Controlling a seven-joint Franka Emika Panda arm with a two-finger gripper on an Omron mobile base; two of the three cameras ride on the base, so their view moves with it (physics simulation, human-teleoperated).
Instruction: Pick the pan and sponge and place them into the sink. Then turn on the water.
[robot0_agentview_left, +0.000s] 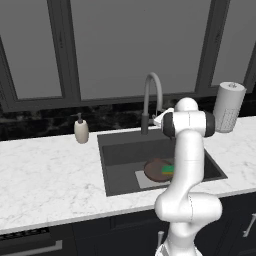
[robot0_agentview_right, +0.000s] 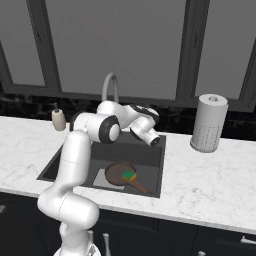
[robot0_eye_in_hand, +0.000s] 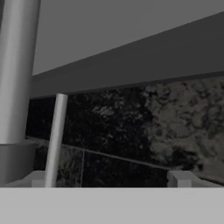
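The dark brown pan (robot0_agentview_left: 156, 170) (robot0_agentview_right: 119, 173) lies inside the sink (robot0_agentview_left: 120, 152) (robot0_agentview_right: 150, 150), partly over the light drain plate. On top of the pan rests the green and yellow sponge (robot0_agentview_left: 168, 169) (robot0_agentview_right: 129, 175). The grey gooseneck faucet (robot0_agentview_left: 150, 100) (robot0_agentview_right: 111, 85) stands behind the basin; no water runs from it. My gripper (robot0_eye_in_hand: 109, 179) is open, its fingertips (robot0_eye_in_hand: 181, 178) far apart and holding nothing. In the hand view it sits close to the faucet's thick column (robot0_eye_in_hand: 17, 70), and a thin grey rod (robot0_eye_in_hand: 56, 140) stands just inside the left fingertip.
A beige soap dispenser (robot0_agentview_left: 81, 131) (robot0_agentview_right: 58, 119) stands left of the sink. A paper towel roll (robot0_agentview_left: 228, 106) (robot0_agentview_right: 208, 130) stands on the marble counter (robot0_agentview_left: 45, 180) to the right. A dark backsplash and windows rise behind the faucet.
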